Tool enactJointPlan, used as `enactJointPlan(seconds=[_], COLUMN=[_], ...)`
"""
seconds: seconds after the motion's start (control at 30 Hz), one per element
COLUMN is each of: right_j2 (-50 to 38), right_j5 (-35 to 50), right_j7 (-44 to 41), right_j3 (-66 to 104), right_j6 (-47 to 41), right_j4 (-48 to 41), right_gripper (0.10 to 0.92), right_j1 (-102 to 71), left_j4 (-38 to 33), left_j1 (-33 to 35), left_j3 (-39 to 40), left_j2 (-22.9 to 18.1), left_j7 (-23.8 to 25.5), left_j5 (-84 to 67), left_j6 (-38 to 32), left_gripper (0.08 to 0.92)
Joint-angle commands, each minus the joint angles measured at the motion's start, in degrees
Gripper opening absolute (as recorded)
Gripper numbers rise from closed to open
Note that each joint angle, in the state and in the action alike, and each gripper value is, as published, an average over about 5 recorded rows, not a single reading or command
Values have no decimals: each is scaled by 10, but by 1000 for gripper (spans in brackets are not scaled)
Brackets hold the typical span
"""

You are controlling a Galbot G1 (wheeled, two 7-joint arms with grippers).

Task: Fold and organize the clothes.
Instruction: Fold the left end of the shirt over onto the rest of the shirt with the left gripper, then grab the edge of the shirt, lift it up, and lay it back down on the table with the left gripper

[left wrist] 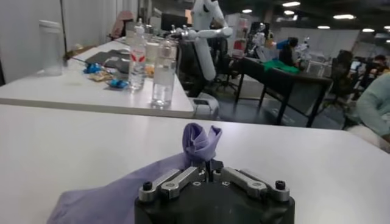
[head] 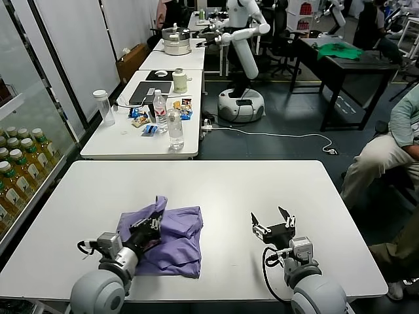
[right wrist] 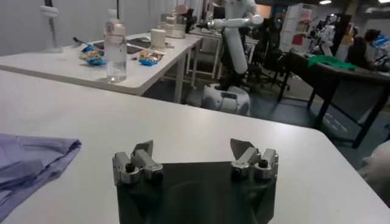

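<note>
Partly folded purple T-shirt (head: 167, 239) at 7 o'clock on desk (head: 262, 190), corner pinched tight by left gripper (head: 152, 226); right gripper (head: 273, 219) at 5 o'clock, fingers (right wrist: 144, 153) spread wide, nothing held; more folding left.

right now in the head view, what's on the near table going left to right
left gripper, shut on a bunched bit of the shirt → shirt → bare table → right gripper, open and holding nothing

A white table (head: 262, 196) fills the foreground; behind it a second table (head: 118, 147) carries two clear water bottles (head: 175, 127), a laptop (head: 149, 91), snack packets (head: 141, 121) and a clear plastic cup (head: 103, 106); a green cloth (head: 339, 50) lies on a dark desk
</note>
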Motion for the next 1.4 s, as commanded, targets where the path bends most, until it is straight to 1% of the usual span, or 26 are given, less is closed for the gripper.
enactJointPlan(seconds=[0.03,0.13,0.23,0.3,0.4,0.5,0.6,0.67,0.77,0.9,1.0,1.17,1.4], right_j2=[0,1,1,1,1,1,0,1,5,11,7,0,3], right_j5=[0,0,0,0,0,1,2,3,2,-3,-4,-2,-3], right_j7=[0,0,-1,-1,-2,-4,-5,-7,-9,-10,-10,-11,-11], right_j3=[1,1,2,2,2,-1,-5,-7,-10,-12,-7,4,4], right_j6=[-1,-1,0,0,-1,-1,-1,0,4,8,8,8,8], right_j4=[2,3,5,6,8,10,10,8,0,-2,1,3,1], right_gripper=[823,823,823,823,823,823,823,823,823,823,823,823,823], right_j1=[0,0,-1,-1,1,2,4,8,13,9,4,1,0], left_j4=[13,15,8,-10,-53,-71,-40,-6,44,86,103,121,130], left_j1=[-29,-30,-27,-21,-3,29,81,111,130,127,115,91,81], left_j3=[60,72,74,65,23,-50,-125,-158,-170,-162,-153,-139,-136], left_j2=[-27,-38,-44,-42,-25,11,41,50,45,32,26,18,22], left_j7=[-5,-4,-4,-4,-4,-7,-9,-8,-8,-9,-4,6,9], left_j5=[8,14,14,12,1,0,35,55,71,77,76,72,60], left_j6=[1,0,-2,-6,-12,-22,-29,-28,-27,-29,-30,-32,-42], left_gripper=[110,148,226,286,373,459,546,606,693,790,818,822,823])
